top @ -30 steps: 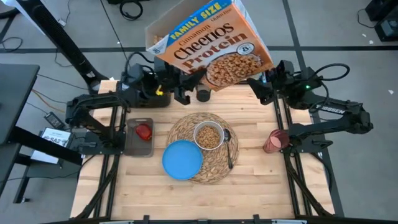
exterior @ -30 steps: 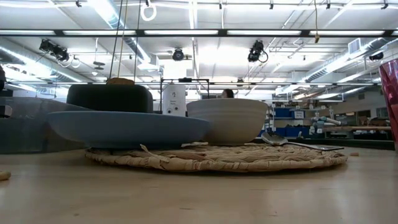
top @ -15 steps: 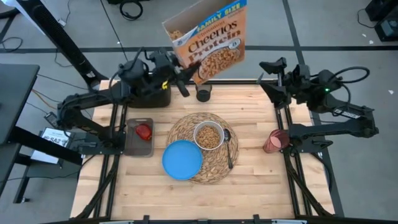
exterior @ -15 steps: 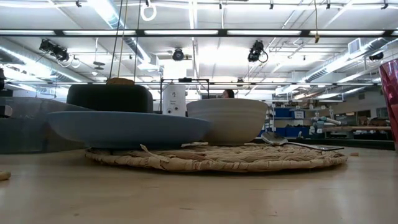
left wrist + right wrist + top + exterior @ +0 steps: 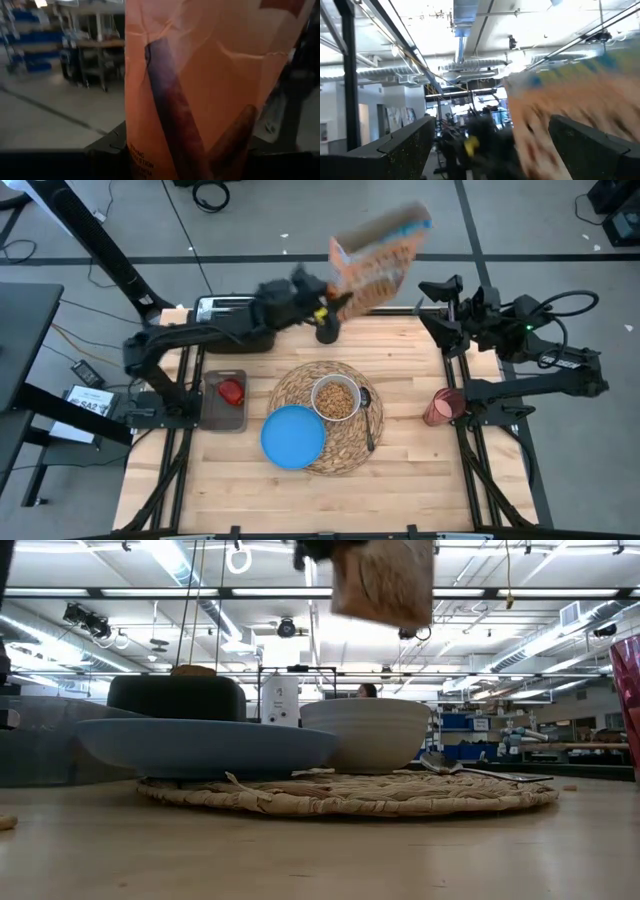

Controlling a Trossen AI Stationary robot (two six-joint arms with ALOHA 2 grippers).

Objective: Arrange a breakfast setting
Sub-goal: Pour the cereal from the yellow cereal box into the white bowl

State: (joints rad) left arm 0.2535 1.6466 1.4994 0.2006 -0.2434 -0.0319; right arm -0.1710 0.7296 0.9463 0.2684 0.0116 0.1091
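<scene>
Broadly, the pale wooden tabletop (image 5: 400, 470) of jointed planks carries everything, with the left arm reaching across its far edge and the right arm parked at the far right corner. Held aloft over that far edge is a flat orange cardboard cereal box (image 5: 378, 258), blurred, clamped at its lower part by the left gripper (image 5: 335, 302); the left wrist view shows the creased card filling the space between its jaws. The right gripper (image 5: 442, 302) hangs near the box but apart from it, jaws spread wide and holding nothing.

At the far left sits a boxy black toaster (image 5: 230, 320). A round woven straw placemat (image 5: 300, 385), coarse and frayed at its edge, lies mid-tabletop. On its near left part, overhanging the edge, rests a smooth round blue plate (image 5: 293, 437). A dark rectangular tray (image 5: 222, 412) at the left holds a glossy red apple (image 5: 232, 392). A white bowl (image 5: 335, 398), round and filled with brown cereal, stands on the mat's right half, and a slim dark spoon (image 5: 367, 418) lies just right of it on the mat. A translucent red cup (image 5: 440, 407) stands well to the right, and a small black cup (image 5: 326, 332) stands at the far edge under the left gripper
</scene>
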